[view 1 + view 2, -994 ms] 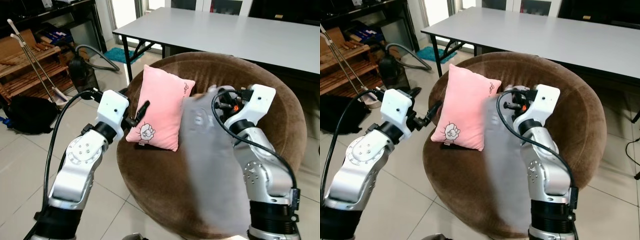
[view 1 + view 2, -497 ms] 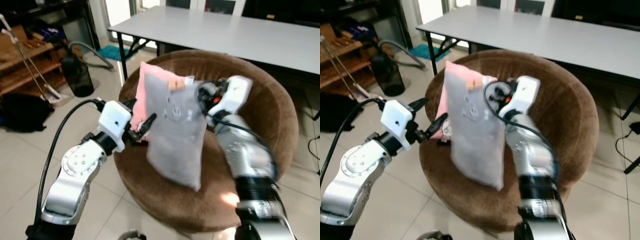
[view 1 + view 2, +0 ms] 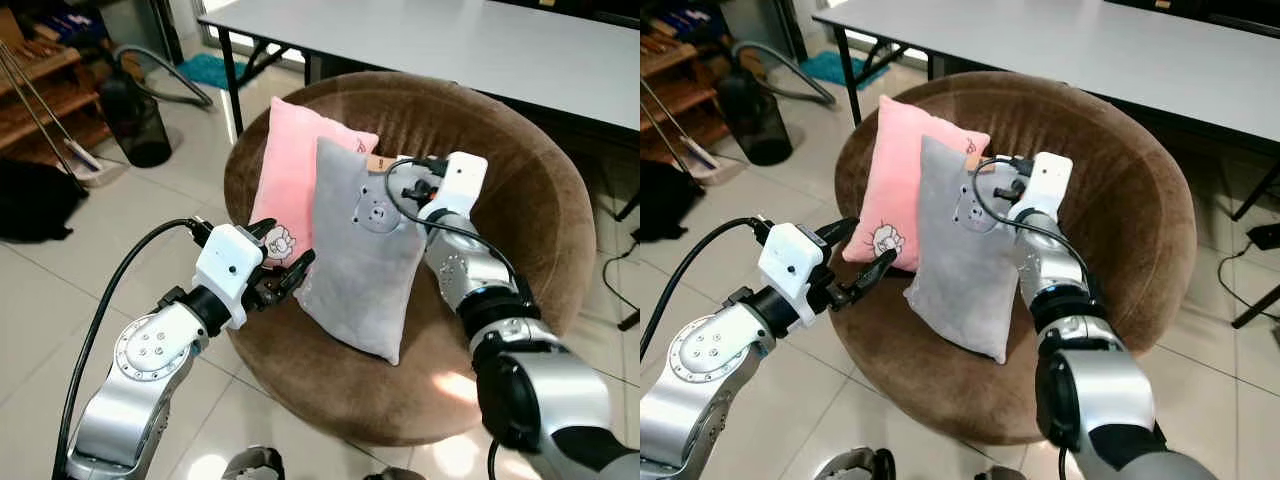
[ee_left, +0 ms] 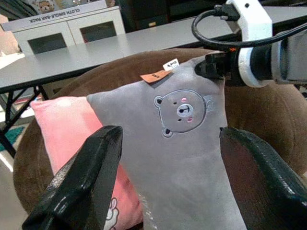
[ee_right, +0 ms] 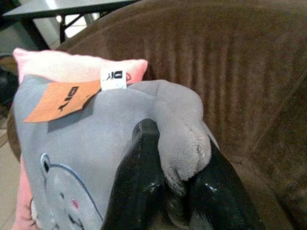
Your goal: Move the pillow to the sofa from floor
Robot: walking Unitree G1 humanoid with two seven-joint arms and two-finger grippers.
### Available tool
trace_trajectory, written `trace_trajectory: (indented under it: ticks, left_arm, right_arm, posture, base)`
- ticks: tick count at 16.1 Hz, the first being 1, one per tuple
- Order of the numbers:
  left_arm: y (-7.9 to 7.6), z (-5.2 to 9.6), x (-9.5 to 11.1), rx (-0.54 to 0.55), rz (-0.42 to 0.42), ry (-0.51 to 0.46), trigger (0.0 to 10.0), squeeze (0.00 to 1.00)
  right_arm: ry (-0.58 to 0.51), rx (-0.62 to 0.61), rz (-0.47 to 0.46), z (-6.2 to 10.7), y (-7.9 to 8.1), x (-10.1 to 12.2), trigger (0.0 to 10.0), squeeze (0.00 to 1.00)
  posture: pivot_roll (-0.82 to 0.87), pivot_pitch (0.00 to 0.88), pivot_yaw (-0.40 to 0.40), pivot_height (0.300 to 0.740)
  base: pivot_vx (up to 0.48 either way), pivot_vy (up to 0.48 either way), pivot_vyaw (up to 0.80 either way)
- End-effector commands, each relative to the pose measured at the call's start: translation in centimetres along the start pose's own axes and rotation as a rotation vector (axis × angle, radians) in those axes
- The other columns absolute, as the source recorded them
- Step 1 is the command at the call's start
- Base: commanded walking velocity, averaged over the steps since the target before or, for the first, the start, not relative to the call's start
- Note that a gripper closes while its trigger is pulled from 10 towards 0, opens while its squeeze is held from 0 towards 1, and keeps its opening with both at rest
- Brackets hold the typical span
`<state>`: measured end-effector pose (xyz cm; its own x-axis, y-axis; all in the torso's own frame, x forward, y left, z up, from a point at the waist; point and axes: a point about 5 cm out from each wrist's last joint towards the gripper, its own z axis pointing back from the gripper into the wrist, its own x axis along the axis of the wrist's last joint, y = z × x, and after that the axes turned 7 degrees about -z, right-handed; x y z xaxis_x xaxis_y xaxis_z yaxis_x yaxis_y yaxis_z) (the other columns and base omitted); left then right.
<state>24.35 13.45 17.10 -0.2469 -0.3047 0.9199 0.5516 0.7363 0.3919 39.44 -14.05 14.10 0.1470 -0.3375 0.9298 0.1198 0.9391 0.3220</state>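
A grey pillow [image 3: 362, 250] with a bear face and an orange tag stands upright on the round brown sofa [image 3: 500, 170], leaning against a pink pillow [image 3: 292, 175] behind it. My right gripper [image 5: 165, 184] is shut on the grey pillow's top corner, seen in the eye views at the pillow's upper right [image 3: 420, 183]. My left gripper [image 3: 285, 275] hovers open at the sofa's front left edge, just short of the two pillows' lower corners; in the left wrist view its fingers [image 4: 84, 179] frame the grey pillow [image 4: 187, 139].
A long grey table [image 3: 450, 40] stands behind the sofa. A black vacuum cleaner with hose [image 3: 130, 120] and a wooden rack [image 3: 50, 85] are at the left on the tiled floor [image 3: 90, 250]. A dark bag [image 3: 30, 200] lies at far left.
My right gripper carried the grey pillow forward and down onto the sofa seat against the pink pillow. The camera tilted down a little.
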Motion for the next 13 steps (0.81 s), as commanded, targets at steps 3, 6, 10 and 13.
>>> trace_trajectory:
  ticks: [3,6,10,13]
  left_arm:
    - [-0.9,0.2,0.0,-0.054,0.046,-0.002,10.0,0.0]
    - [-1.8,-1.0,-1.4,-0.077,0.065,0.018,10.0,0.0]
    - [-4.0,-4.0,-3.5,0.144,0.125,0.073,10.0,0.0]
    - [-5.2,-4.4,-6.2,0.236,0.139,0.162,10.0,0.0]
  right_arm:
    - [-0.148,-0.077,0.071,-0.5,-0.9,3.1,10.0,1.0]
    - [-0.185,-0.129,0.006,-0.5,-2.0,3.7,10.0,1.0]
    - [-0.243,0.053,-0.013,-0.4,-0.7,4.4,10.0,0.0]
    - [-0.282,0.217,0.04,2.1,-0.4,2.2,10.0,0.0]
  posture:
    - [0.05,0.152,-0.036,0.74]
    - [0.05,0.14,-0.029,0.74]
    - [0.03,0.086,-0.038,0.74]
    - [0.0,0.05,-0.024,0.74]
  base:
    - [0.0,0.0,0.0]
    - [0.0,0.0,0.0]
    - [0.0,0.0,0.0]
    - [0.0,0.0,0.0]
